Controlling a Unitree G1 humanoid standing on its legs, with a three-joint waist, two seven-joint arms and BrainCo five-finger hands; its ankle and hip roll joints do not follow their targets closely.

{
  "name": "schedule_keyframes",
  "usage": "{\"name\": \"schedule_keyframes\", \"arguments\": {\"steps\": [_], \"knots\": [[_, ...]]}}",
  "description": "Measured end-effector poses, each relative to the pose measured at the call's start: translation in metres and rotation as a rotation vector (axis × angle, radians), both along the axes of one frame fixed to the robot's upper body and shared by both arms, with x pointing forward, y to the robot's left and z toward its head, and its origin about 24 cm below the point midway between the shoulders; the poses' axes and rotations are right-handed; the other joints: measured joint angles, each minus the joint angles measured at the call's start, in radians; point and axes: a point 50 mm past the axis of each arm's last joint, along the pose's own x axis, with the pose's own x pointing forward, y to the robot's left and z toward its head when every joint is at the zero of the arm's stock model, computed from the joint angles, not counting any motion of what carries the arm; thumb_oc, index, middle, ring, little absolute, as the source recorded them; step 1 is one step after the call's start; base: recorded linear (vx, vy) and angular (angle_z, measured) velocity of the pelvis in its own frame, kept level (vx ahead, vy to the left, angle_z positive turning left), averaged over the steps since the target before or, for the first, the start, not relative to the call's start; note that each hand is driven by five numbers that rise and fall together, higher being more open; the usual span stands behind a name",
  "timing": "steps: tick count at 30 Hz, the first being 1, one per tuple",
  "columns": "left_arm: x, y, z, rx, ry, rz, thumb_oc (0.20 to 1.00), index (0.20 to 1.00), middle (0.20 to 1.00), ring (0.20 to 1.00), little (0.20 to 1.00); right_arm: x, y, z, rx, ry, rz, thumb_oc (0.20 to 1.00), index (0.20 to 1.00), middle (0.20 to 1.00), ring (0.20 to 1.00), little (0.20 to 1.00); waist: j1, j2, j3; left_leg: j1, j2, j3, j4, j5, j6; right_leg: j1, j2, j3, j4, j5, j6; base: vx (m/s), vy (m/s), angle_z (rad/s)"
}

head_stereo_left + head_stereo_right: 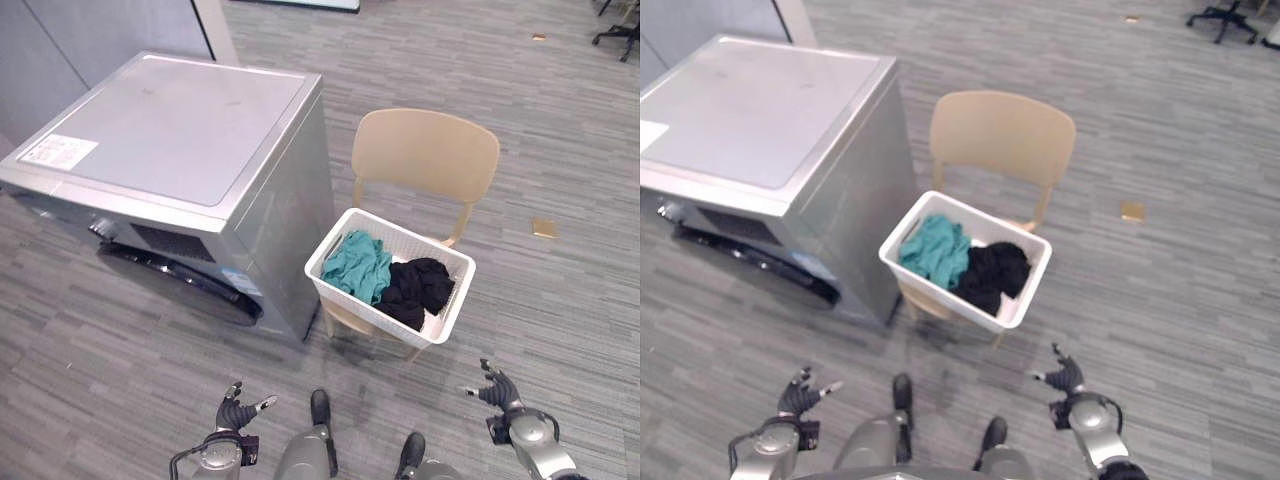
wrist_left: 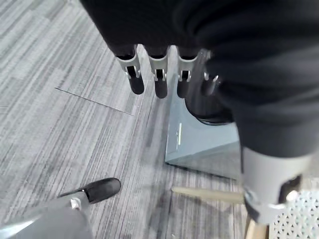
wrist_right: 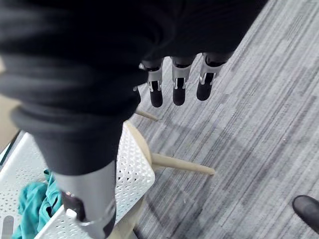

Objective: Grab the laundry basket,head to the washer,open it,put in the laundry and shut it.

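The white laundry basket (image 1: 441, 318) sits on a tan chair (image 1: 425, 152), its long side slanting away from the washer (image 1: 190, 150). Both the left hand (image 1: 238, 412) and the right hand (image 1: 500, 391) hang open and empty. The washer door looks shut, maybe.

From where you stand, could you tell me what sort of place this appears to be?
Probably an office or lab space set up as a laundry corner, not a home. A silver washer stands alone on grey carpet tiles, a white laundry basket of clothes rests on a beige chair, and an office chair stands far off.
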Motion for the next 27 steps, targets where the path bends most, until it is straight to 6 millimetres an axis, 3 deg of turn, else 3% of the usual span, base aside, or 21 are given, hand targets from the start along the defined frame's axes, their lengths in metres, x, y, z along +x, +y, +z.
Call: {"name": "schedule_keyframes", "arguments": {"steps": [1, 2, 4, 5, 6, 7, 9, 10, 11, 12, 14, 17, 19, 20, 21, 24, 26, 27], "knots": [[0.004, -0.001, 0.001, 0.000, -0.009, -0.004, 1.000, 1.000, 1.000, 1.000, 1.000, -0.001, 0.000, -0.002, 0.006, 0.004, -0.019, 1.000, 1.000, 1.000, 1.000, 1.000, -0.009, 0.003, -0.001, 0.025, 0.035, 0.038, -0.010, -0.003, -0.005, 0.008, -0.006, -0.020, 0.000, 0.006, 0.012, 0.11, 0.461, 0.64], [0.012, -0.003, 0.005, -0.001, -0.032, -0.012, 1.000, 1.000, 1.000, 1.000, 1.000, -0.009, -0.001, -0.007, 0.026, 0.019, -0.067, 1.000, 1.000, 1.000, 1.000, 1.000, -0.030, 0.002, 0.000, 0.045, 0.076, 0.135, 0.004, -0.010, -0.016, 0.015, -0.021, -0.071, 0.000, 0.027, 0.047, 0.17, 0.517, 0.95], [0.023, -0.013, 0.007, -0.009, -0.058, -0.042, 1.000, 1.000, 1.000, 1.000, 1.000, -0.020, -0.001, -0.014, 0.043, 0.057, -0.113, 1.000, 1.000, 1.000, 1.000, 1.000, -0.068, 0.016, -0.009, 0.053, 0.099, 0.239, -0.029, -0.016, -0.026, 0.031, -0.048, -0.132, 0.008, 0.041, 0.075, 0.14, 0.405, 1.09], [0.031, -0.015, 0.011, 0.000, -0.075, -0.065, 1.000, 1.000, 1.000, 1.000, 1.000, -0.019, 0.002, -0.015, 0.053, 0.062, -0.114, 1.000, 1.000, 1.000, 1.000, 1.000, -0.077, 0.005, -0.006, 0.059, 0.057, 0.225, -0.049, 0.027, -0.010, 0.019, -0.080, -0.112, 0.023, 0.046, 0.091, 0.11, 0.370, 0.55], [0.035, -0.009, 0.014, 0.023, -0.086, -0.072, 1.000, 1.000, 1.000, 1.000, 1.000, -0.016, 0.019, -0.019, 0.109, 0.059, -0.106, 1.000, 1.000, 1.000, 1.000, 1.000, -0.075, -0.044, -0.007, 0.047, -0.002, 0.227, -0.043, 0.011, 0.027, -0.020, -0.150, -0.081, 0.069, 0.054, 0.088, 0.07, 0.253, 0.14], [0.036, -0.004, 0.016, 0.038, -0.085, -0.074, 1.000, 1.000, 1.000, 1.000, 1.000, -0.015, 0.030, -0.020, 0.141, 0.057, -0.097, 1.000, 1.000, 1.000, 1.000, 1.000, -0.072, -0.065, -0.010, 0.045, -0.023, 0.231, -0.037, 0.010, 0.033, -0.041, -0.177, -0.057, 0.096, 0.068, 0.071, 0.07, 0.295, -0.02], [0.036, 0.005, 0.018, 0.067, -0.084, -0.075, 1.000, 1.000, 1.000, 1.000, 1.000, -0.016, 0.047, -0.024, 0.185, 0.065, -0.082, 1.000, 1.000, 1.000, 1.000, 1.000, -0.063, -0.082, -0.013, 0.045, -0.044, 0.230, -0.018, -0.013, 0.061, -0.078, -0.204, 0.000, 0.166, 0.096, 0.043, 0.09, 0.305, -0.06], [0.040, 0.011, 0.022, 0.082, -0.097, -0.064, 1.000, 1.000, 1.000, 1.000, 1.000, -0.016, 0.053, -0.025, 0.204, 0.067, -0.062, 1.000, 1.000, 1.000, 1.000, 1.000, -0.054, -0.068, -0.004, 0.060, -0.058, 0.206, -0.041, -0.045, 0.107, -0.168, -0.212, 0.107, 0.343, 0.056, 0.044, 0.11, 0.236, 0.10], [0.043, 0.013, 0.024, 0.090, -0.108, -0.056, 1.000, 1.000, 1.000, 1.000, 1.000, -0.017, 0.057, -0.025, 0.215, 0.071, -0.051, 1.000, 1.000, 1.000, 1.000, 1.000, -0.064, -0.050, 0.007, 0.075, -0.058, 0.173, -0.076, -0.035, 0.121, -0.217, -0.148, 0.218, 0.432, -0.047, 0.069, 0.11, 0.199, 0.34], [0.042, 0.017, 0.025, 0.101, -0.107, -0.051, 1.000, 1.000, 1.000, 1.000, 1.000, -0.019, 0.060, -0.026, 0.216, 0.077, -0.034, 1.000, 1.000, 1.000, 1.000, 1.000, -0.069, -0.045, 0.006, 0.082, -0.054, 0.157, -0.101, -0.010, 0.109, -0.242, -0.091, 0.282, 0.441, -0.093, 0.093, 0.12, 0.161, 0.56], [0.041, 0.021, 0.026, 0.116, -0.105, -0.049, 1.000, 1.000, 1.000, 1.000, 1.000, -0.018, 0.061, -0.026, 0.211, 0.084, -0.022, 1.000, 1.000, 1.000, 1.000, 1.000, -0.062, -0.066, 0.008, 0.116, -0.100, 0.151, -0.141, -0.022, 0.130, -0.298, -0.043, 0.277, 0.426, -0.114, 0.091, 0.06, 0.084, 0.30], [0.033, 0.015, 0.019, 0.104, -0.080, -0.040, 1.000, 1.000, 1.000, 1.000, 1.000, -0.006, 0.064, -0.018, 0.197, 0.046, 0.029, 1.000, 1.000, 1.000, 1.000, 1.000, -0.055, -0.048, 0.017, 0.128, -0.130, 0.132, -0.140, -0.024, 0.143, -0.380, 0.051, 0.262, 0.373, -0.120, 0.079, 0.09, 0.013, 0.34], [0.034, 0.003, 0.014, 0.075, -0.069, -0.046, 1.000, 1.000, 1.000, 1.000, 1.000, 0.001, 0.066, -0.010, 0.187, 0.009, 0.071, 1.000, 1.000, 1.000, 1.000, 1.000, -0.067, -0.042, 0.018, 0.126, -0.163, 0.044, -0.144, -0.030, 0.136, -0.388, 0.097, 0.309, 0.275, -0.096, 0.064, 0.10, -0.049, 1.38], [0.032, -0.003, 0.013, 0.062, -0.075, -0.061, 1.000, 1.000, 1.000, 1.000, 1.000, 0.000, 0.064, -0.011, 0.183, 0.011, 0.071, 1.000, 1.000, 1.000, 1.000, 1.000, -0.079, -0.037, 0.015, 0.140, -0.175, 0.009, -0.140, -0.019, 0.125, -0.349, 0.096, 0.329, 0.255, -0.004, 0.038, 0.16, -0.083, 1.67], [0.025, -0.002, 0.010, 0.061, -0.063, -0.056, 1.000, 1.000, 1.000, 1.000, 1.000, 0.006, 0.066, -0.008, 0.180, -0.001, 0.083, 1.000, 1.000, 1.000, 1.000, 1.000, -0.052, -0.026, 0.015, 0.148, -0.175, -0.004, -0.140, -0.026, 0.118, -0.330, 0.097, 0.331, 0.247, 0.020, 0.019, 0.21, -0.110, 1.07], [-0.003, 0.001, -0.001, 0.057, 0.012, -0.039, 1.000, 1.000, 1.000, 1.000, 1.000, 0.023, 0.068, 0.003, 0.165, -0.044, 0.152, 1.000, 1.000, 1.000, 1.000, 1.000, -0.019, 0.026, 0.003, 0.182, -0.151, -0.030, -0.139, -0.039, 0.099, -0.243, 0.129, 0.302, 0.145, 0.063, -0.022, 0.15, -0.093, 0.22], [-0.011, 0.002, -0.005, 0.056, 0.034, -0.032, 1.000, 1.000, 1.000, 1.000, 1.000, 0.042, 0.073, 0.020, 0.152, -0.117, 0.209, 1.000, 1.000, 1.000, 1.000, 1.000, -0.001, 0.056, -0.013, 0.203, -0.128, -0.053, -0.139, -0.047, 0.084, -0.159, 0.149, 0.263, 0.047, 0.075, -0.021, 0.17, -0.163, 0.36], [-0.013, 0.002, -0.005, 0.055, 0.039, -0.031, 1.000, 1.000, 1.000, 1.000, 1.000, 0.047, 0.079, 0.025, 0.149, -0.135, 0.241, 1.000, 1.000, 1.000, 1.000, 1.000, 0.007, 0.055, -0.015, 0.219, -0.122, -0.062, -0.139, -0.049, 0.081, -0.122, 0.157, 0.254, 0.013, 0.079, -0.022, 0.08, -0.122, 0.40]]}}
